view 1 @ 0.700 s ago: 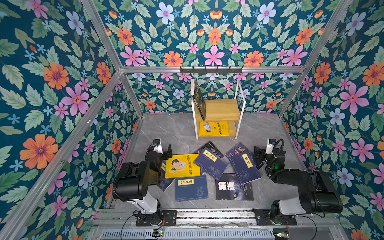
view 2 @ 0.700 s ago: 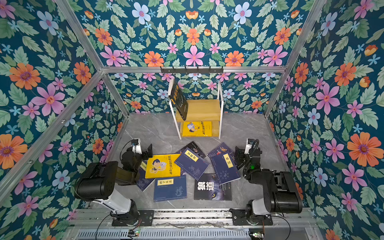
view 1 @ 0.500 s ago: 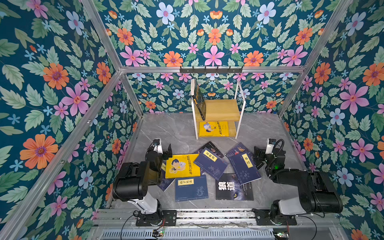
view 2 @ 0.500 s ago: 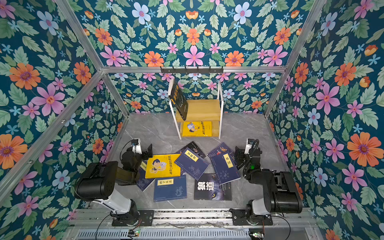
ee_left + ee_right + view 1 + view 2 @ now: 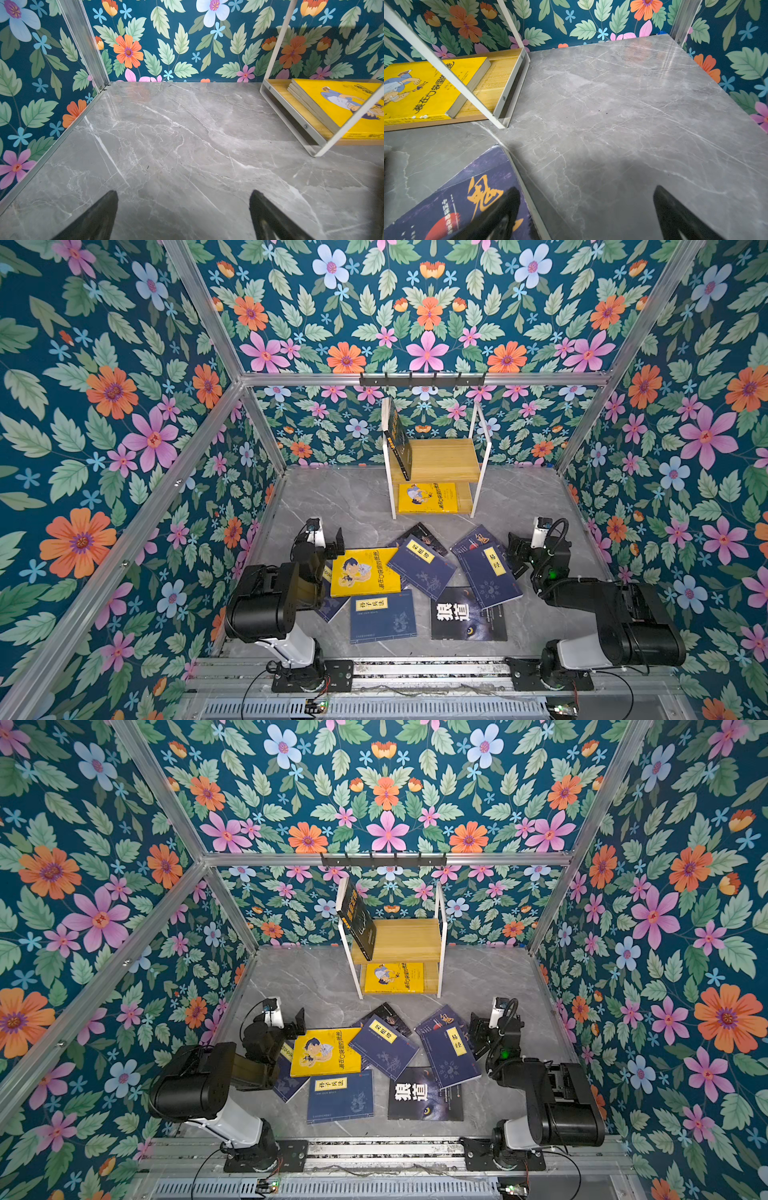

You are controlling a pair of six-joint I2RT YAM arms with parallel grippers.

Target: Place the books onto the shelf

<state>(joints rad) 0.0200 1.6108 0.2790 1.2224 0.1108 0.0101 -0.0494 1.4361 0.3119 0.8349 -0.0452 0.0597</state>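
Note:
The shelf [image 5: 440, 456] [image 5: 405, 938] stands at the back on the grey marble floor. A dark book [image 5: 397, 439] leans on its top board and a yellow book [image 5: 428, 497] [image 5: 342, 104] [image 5: 425, 89] lies on its lower board. Several books lie flat in front: a yellow cartoon-boy one [image 5: 365, 572], navy ones [image 5: 422, 568] [image 5: 490, 572] [image 5: 382, 616] and a black wolf-eye one [image 5: 467, 620]. My left gripper [image 5: 327, 540] [image 5: 184, 193] is open over bare floor, left of the pile. My right gripper [image 5: 523, 547] [image 5: 585, 189] is open, one finger over a dark purple book [image 5: 477, 197].
A black hook rail [image 5: 422, 379] hangs on the back frame above the shelf. Floral walls with aluminium posts [image 5: 262, 427] close in the left, right and back. The arms' mounting rail [image 5: 415, 672] runs along the front edge.

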